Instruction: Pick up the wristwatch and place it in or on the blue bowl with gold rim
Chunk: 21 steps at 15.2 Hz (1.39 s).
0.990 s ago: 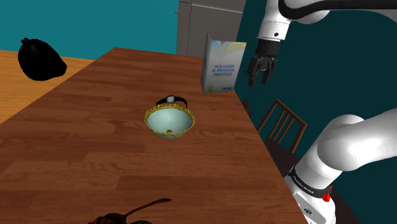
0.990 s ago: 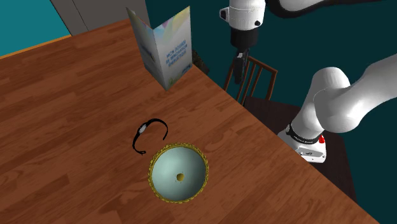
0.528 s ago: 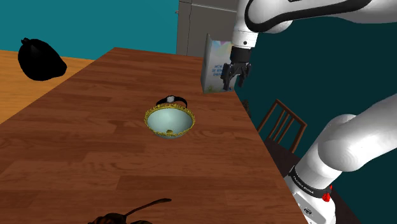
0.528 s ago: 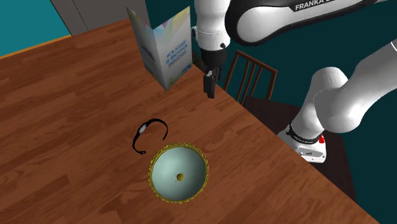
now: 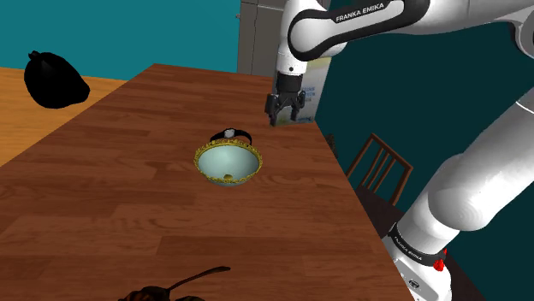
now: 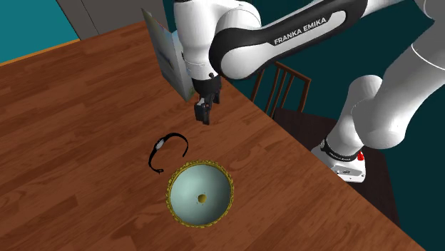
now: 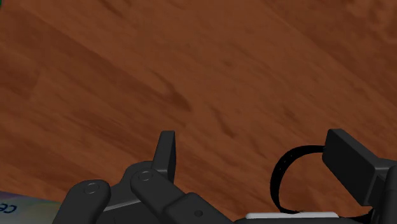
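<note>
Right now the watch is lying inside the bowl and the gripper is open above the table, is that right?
Not quite. The watch is not inside the bowl; it lies on the table beside the bowl, as the second exterior view shows. The rest holds: the gripper is open above the table.

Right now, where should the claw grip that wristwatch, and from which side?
Probably across the thin black strap of the wristwatch, from straight above. It lies on its edge as an open loop, so the open claw can straddle the band on the side away from the bowl.
</note>
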### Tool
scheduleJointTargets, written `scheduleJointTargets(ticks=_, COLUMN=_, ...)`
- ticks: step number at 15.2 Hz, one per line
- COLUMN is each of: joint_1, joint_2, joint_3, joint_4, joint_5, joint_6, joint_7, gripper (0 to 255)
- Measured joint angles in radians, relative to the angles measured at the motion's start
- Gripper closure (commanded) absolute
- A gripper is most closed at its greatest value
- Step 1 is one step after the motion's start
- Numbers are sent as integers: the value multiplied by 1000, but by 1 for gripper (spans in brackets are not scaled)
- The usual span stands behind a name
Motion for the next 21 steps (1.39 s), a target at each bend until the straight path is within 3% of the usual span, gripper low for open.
scheduleJointTargets(ticks=10, joint_1=48, joint_2=363, joint_3=38, joint_4=308, joint_5=-125, joint_6=66, joint_7=130, gripper=0)
scheduleJointTargets(ticks=21, joint_1=53, joint_2=423, joint_3=34, joint_4=275, joint_5=-144, joint_6=158, joint_7=146, gripper=0)
